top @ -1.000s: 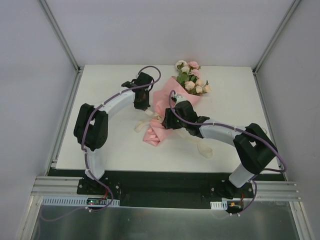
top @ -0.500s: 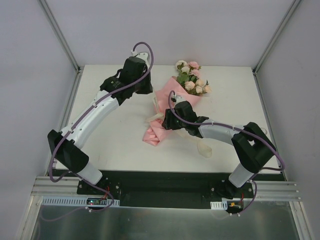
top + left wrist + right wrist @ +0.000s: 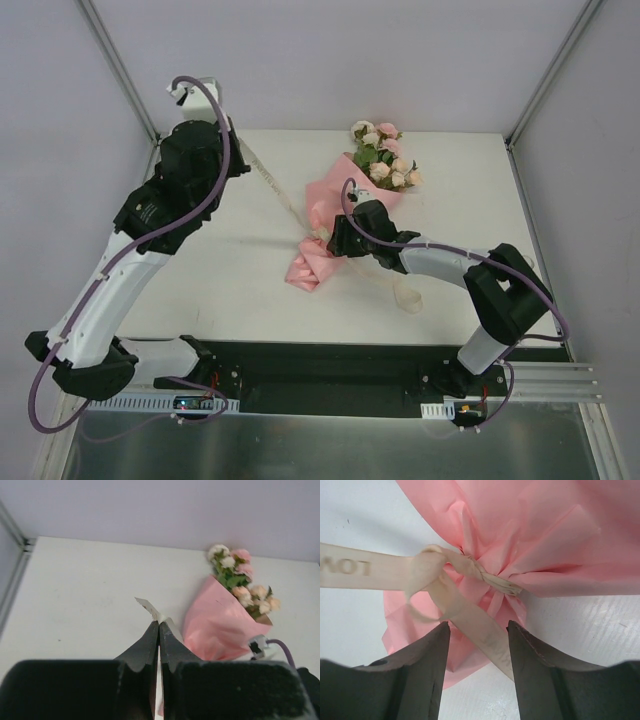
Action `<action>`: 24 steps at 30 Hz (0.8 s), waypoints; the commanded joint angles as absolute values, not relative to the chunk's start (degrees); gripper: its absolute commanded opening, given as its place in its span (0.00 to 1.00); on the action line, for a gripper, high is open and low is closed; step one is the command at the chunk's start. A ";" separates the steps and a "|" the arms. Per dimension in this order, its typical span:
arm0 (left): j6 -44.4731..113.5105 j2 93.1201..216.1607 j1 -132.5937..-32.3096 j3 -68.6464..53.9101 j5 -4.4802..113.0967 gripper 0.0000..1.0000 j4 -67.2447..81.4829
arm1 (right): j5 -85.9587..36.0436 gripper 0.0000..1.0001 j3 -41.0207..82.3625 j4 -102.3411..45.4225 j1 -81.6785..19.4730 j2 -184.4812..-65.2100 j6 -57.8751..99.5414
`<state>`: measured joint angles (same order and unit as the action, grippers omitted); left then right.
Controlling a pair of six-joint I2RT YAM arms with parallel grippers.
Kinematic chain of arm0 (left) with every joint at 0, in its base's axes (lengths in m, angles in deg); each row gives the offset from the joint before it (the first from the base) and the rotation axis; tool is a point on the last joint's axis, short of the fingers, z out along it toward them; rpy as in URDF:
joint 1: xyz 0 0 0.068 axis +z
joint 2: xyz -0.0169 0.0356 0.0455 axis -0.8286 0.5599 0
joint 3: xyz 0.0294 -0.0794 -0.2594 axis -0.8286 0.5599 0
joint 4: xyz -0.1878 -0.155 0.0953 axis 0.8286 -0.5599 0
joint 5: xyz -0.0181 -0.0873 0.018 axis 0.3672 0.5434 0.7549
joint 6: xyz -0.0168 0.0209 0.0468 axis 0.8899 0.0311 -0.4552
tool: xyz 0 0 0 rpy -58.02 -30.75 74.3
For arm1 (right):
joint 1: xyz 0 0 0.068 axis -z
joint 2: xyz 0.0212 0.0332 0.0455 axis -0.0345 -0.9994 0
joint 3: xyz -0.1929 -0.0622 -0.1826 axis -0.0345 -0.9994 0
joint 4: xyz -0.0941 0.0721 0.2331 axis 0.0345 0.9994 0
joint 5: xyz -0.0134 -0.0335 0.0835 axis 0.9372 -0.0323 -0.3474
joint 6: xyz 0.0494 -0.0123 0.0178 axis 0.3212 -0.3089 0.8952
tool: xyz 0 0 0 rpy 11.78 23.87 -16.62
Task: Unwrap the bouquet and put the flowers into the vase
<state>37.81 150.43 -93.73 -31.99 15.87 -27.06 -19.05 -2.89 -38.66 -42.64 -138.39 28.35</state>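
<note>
At the left, the left arm has swung from mid-bench to the far left corner of the white bench. Its left fingers are pinched flat on the end of the cream fabric ribbon. That strip, slack beside the wrap a second ago, now runs taut and diagonal to the knot, where only one loose loop remains. I judge the tie half undone, not yet released. The bouquet, a cone of pink wrapping paper with pink and cream roses at its far end, has stayed at centre bench. The right fingers stand at middling width astride its gathered neck, clamping nothing. No vase shows in any view.
</note>
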 commanded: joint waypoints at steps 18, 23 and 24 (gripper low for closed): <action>26.99 137.34 -93.48 -25.19 -26.46 0.00 -30.23 | -19.60 0.47 -0.39 -38.37 -42.23 -140.27 29.75; 26.10 133.99 -93.48 -27.31 -23.57 0.00 -30.32 | -19.78 0.44 0.23 -37.93 -42.23 -140.88 29.66; 26.10 133.47 -93.48 -26.87 -23.56 0.00 -30.32 | -19.78 0.42 0.23 -37.93 -42.14 -140.80 29.49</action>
<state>27.98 136.36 -93.73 -25.41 -22.22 -30.93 -19.34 -2.15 -38.09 -42.36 -140.62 29.02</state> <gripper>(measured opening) 0.003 0.443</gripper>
